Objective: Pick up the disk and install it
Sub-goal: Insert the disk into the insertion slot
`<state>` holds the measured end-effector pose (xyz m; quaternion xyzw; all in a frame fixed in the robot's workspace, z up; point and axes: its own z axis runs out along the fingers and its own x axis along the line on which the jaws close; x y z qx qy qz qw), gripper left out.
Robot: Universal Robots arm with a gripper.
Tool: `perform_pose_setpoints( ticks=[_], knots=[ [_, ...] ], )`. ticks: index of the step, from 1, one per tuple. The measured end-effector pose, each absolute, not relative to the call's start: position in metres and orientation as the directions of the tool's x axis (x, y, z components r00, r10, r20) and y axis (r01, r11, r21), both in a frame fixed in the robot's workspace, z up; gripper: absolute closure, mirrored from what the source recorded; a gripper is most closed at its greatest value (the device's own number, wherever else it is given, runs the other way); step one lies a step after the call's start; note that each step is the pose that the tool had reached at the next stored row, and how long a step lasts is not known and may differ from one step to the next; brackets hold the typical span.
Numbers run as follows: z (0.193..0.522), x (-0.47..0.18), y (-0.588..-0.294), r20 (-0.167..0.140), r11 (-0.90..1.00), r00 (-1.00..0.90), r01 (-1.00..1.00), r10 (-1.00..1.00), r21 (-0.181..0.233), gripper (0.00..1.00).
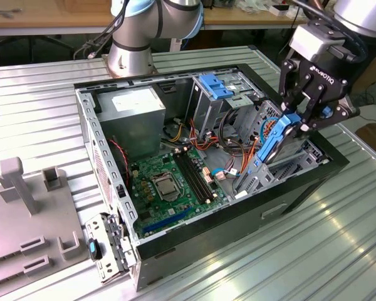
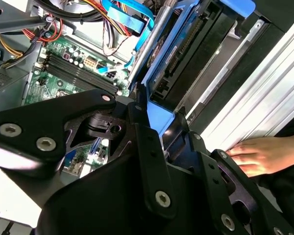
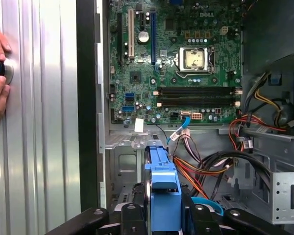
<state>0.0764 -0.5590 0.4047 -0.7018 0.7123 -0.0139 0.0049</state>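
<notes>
One disk [image 1: 274,143] stands on edge, its blue rail pinched by the gripper [image 1: 299,120], over the drive bay of one open computer case [image 1: 91,135], toward the exterior view's right. One motherboard [image 1: 169,182] lies inside, and a person's hand [image 2: 257,154] rests on the ribbed worktop [image 1: 37,106].

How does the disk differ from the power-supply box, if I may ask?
The disk is thin with blue rails; the power-supply box is a bulky grey block. The disk is held on edge by the gripper; the box lies mounted inside the case. Both are grey metal.
</notes>
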Motion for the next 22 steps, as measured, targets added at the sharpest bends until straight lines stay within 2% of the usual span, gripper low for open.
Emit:
perform_pose_setpoints(
  ticks=[22],
  knots=[
    [0.384,0.076,-0.559,0.012,0.015,-0.015,-1.000,-1.000,-0.027,0.63]
  ],
)
